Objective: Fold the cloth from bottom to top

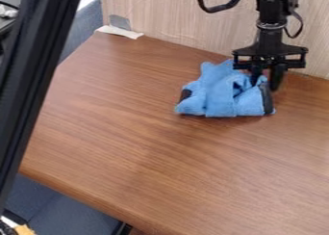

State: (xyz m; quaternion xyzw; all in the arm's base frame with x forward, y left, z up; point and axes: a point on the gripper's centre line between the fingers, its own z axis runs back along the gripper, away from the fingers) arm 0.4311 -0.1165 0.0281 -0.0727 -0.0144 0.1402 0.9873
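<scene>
Black, 2-fingered: 1 gripper (267,84), upper right of the frame, pointing down at the cloth. Its 2 fingers are parted, with a gap between them, not clenched; the left one in the frame meets the cloth's upper right part, the other stands at that part's right side.

Blue, soft: 1 cloth (221,97), right of centre in the upper half of the frame, lying on the table in a rumpled, folded bundle. 1 raised fold runs down its middle; 1 small hollow opens near its upper right. Dark patches, 2: 1 at its left edge (185,95), 1 along its right edge (267,99).

Black: 1 robot arm (271,12), entering from the top edge at upper right, above the gripper. Cable loops, 2: 1 to its left (221,7), 1 to its right (297,27).

Brown, wood-grained: 1 table (160,157), spanning the frame from upper left to lower right.

Pale, streaked: 1 wall panel (167,12), along the top, behind the table.

At the table's upper left corner: 1 white strip (120,31) and 1 grey piece (120,22).

Black: 1 slanted bar (38,75), left side of the frame.

Yellow: 1 small item (24,229), lower left corner.
</scene>
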